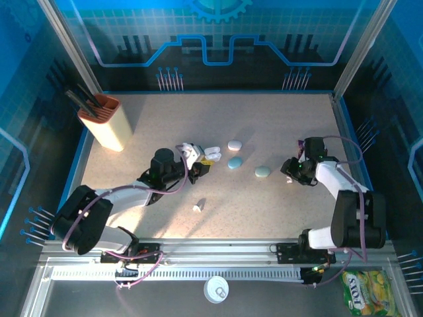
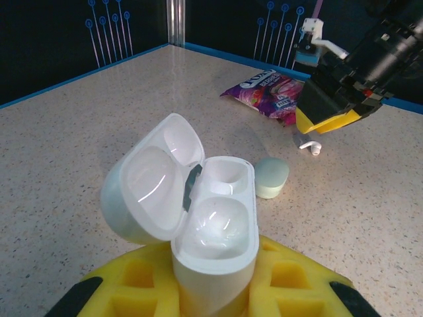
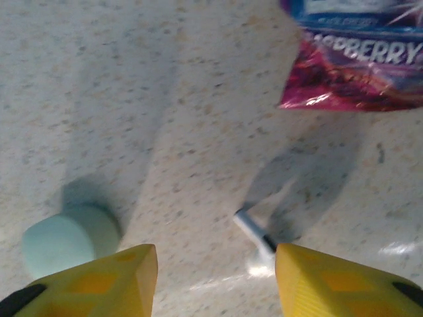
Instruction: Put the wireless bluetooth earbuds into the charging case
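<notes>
Cases ×4: open case [image 2: 215,228] ×1, clamped in L gripper [image 2: 211,290]; shut ×3 on table: white case [image 1: 234,144], blue case [image 1: 234,162], green case [image 1: 262,172]. Earbuds, 2 seen: earbud [image 3: 254,231] on table betw. spread fingers of R gripper [image 3: 217,264]; 2nd earbud [image 1: 199,206] loose mid-table.

The charging case [image 2: 215,224] sits between the left jaws, its lid [image 2: 155,178] swung open to their left. Ahead of them on the worktop [image 2: 79,132] lies a closed case [image 2: 271,178], then an earbud [image 2: 310,146], with a snack packet [image 2: 264,89] behind. That earbud lies between the right jaws, close to the right-hand one. The closed case lies just outside the left-hand one, the packet ahead and rightward.
</notes>
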Robot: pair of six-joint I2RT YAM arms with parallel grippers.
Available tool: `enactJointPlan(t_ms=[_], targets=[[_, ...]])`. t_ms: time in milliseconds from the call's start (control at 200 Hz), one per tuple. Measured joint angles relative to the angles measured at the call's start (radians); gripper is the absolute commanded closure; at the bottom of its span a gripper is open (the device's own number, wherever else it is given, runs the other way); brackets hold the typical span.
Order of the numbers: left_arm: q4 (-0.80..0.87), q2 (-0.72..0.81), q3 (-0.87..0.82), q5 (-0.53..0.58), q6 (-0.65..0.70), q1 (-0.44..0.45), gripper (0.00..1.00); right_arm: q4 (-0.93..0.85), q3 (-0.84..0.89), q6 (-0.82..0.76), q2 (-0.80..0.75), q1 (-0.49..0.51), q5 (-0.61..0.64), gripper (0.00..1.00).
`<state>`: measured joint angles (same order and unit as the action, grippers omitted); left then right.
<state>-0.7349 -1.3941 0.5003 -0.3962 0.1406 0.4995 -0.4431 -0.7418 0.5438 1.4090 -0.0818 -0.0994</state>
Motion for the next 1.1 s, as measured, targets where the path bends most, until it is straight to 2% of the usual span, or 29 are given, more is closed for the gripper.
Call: enactJointPlan(t_ms=[220,385,470,575,625,710,890,1101], targets=[[0.024,0.010,0.000,0.000,0.000,0.000,0.83,0.015,-0.038,-0.043,0.135,-0.018,-0.032,0.67],[0.031,0.011,0.000,0.000,0.000,0.000,0.83,0.022,-0.039,-0.052,0.151,-0.020,-0.049,0.77],[0.034,0.013,0.000,0.000,0.000,0.000,0.83,0.018,-0.039,-0.051,0.146,-0.019,-0.059,0.75],[0.035,0.013,0.000,0.000,0.000,0.000,0.83,0.011,-0.036,-0.045,0.125,-0.019,-0.063,0.58],[0.035,0.013,0.000,0.000,0.000,0.000,0.83,0.013,-0.024,-0.024,0.103,-0.019,-0.063,0.54],[0.035,0.013,0.000,0.000,0.000,0.000,0.83,0.019,0.006,-0.005,0.057,-0.019,-0.061,0.54],[0.035,0.013,0.000,0.000,0.000,0.000,0.83,0.030,0.034,0.035,0.044,-0.019,-0.067,0.63],[0.034,0.013,0.000,0.000,0.000,0.000,0.83,0.066,0.036,0.067,0.084,-0.019,-0.097,0.63]])
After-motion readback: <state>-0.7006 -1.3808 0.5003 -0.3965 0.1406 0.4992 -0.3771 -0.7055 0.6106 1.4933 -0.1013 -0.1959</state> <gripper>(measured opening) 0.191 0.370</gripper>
